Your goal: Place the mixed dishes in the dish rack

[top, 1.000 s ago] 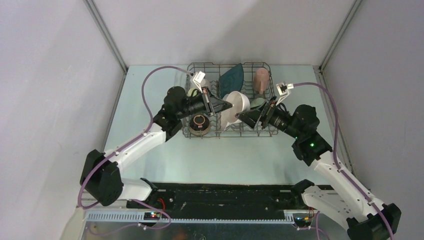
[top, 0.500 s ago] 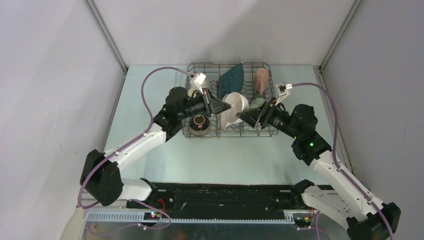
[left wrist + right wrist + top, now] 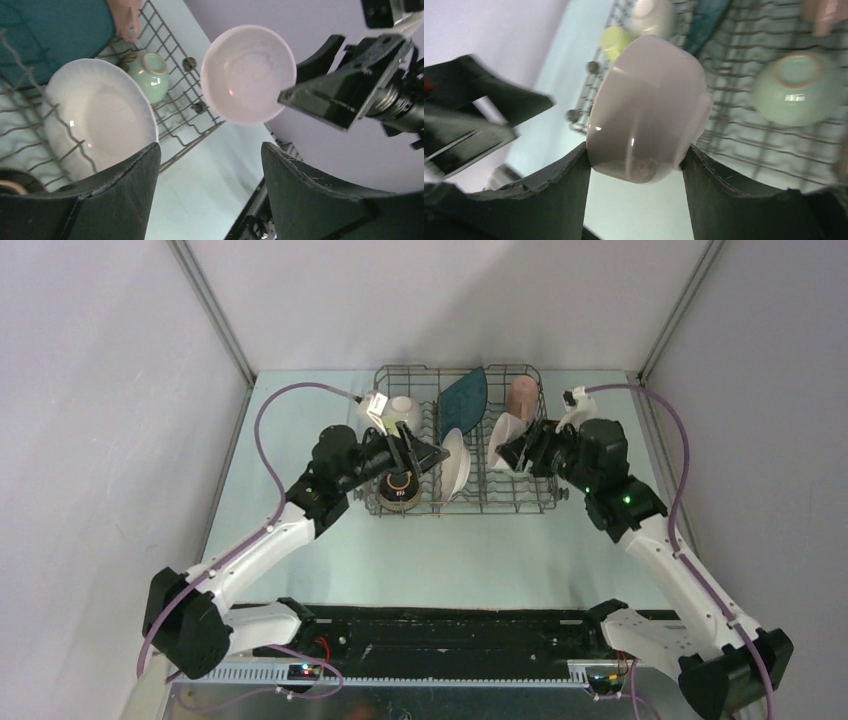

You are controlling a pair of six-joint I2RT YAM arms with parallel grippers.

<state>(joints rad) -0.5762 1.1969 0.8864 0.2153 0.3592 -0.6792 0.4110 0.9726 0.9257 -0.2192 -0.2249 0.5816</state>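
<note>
- The right fingers (image 3: 559, 200) grasp the white bowl (image 3: 649, 110) across its wall, clear above the right half of the rack (image 3: 520, 485).
- The bowl lies on its side: its axis runs across the rack, mouth toward the left arm. Only the right arm carries it. The green bowl (image 3: 796, 90) sits in the rack just beside it.
- The left fingers (image 3: 115, 200) are released and empty, near the plate (image 3: 95, 115), which stands on edge among the tines.
- Change: a second ago the left fingers were clenched on the bowl's rim and the bowl was held up between the two grippers. The bowl is now carried rightward and a little lower and the left arm has drawn back.
</note>
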